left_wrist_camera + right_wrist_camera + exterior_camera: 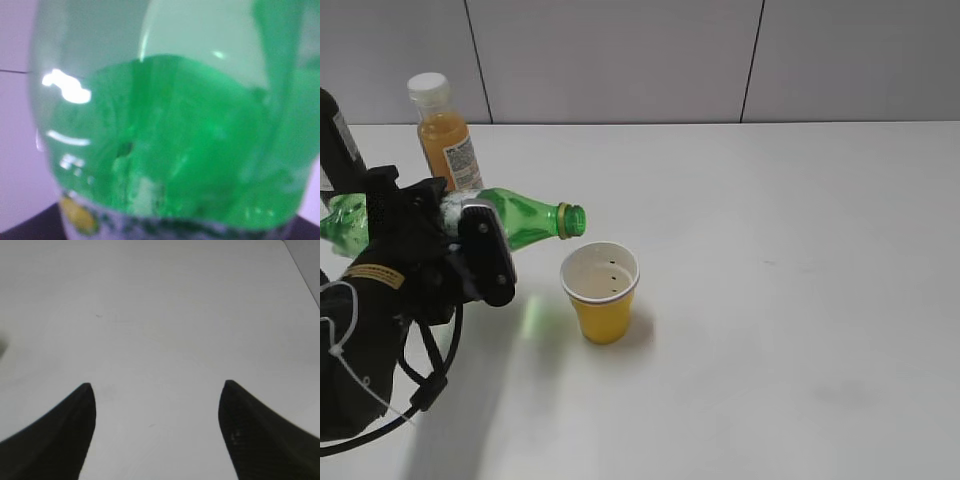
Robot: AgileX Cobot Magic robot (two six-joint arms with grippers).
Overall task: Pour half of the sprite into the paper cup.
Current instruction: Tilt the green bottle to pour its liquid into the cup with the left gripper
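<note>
A: Left of the paper cup [601, 291], what's up?
B: Left gripper [470, 245] has its jaws clamped round the sprite [525, 218], label area. Bottle tipped nearly level, uncapped mouth pointing right, just above and left of the cup rim, not touching it.
A: Liquid?
B: Left wrist view is all green plastic [170, 135], blurred. Can't tell any stream. Cup stands upright on the white surface [790, 300], white inside.
A: Right arm?
B: Right gripper [156, 390], jaws spread wide, nothing between them, only bare surface [165, 315] below.
A: Anything else by the cup?
B: Orange juice bottle [445, 135] behind-left, upright, white cap. Dark bottle [334, 135] farther left, at frame edge.
</note>
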